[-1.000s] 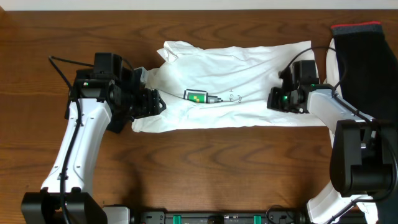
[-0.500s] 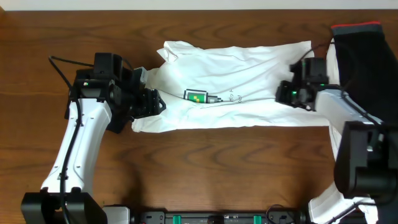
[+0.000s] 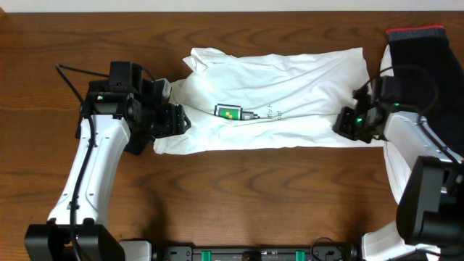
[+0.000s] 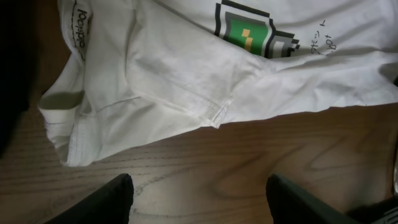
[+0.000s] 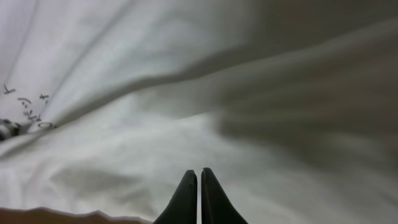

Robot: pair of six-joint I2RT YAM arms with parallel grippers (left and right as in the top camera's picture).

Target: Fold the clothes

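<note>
On the table (image 3: 254, 188), one white T-shirt (image 3: 290, 94), two black garments (image 3: 424, 65)

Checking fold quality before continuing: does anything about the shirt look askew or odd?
The white T-shirt lies rumpled: its end by the left tool is bunched, and its near edge runs uneven. Nothing looks torn.

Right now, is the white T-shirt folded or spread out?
Partly folded: the white T-shirt lies as a narrow band, cloth doubled over beside the logo.
</note>
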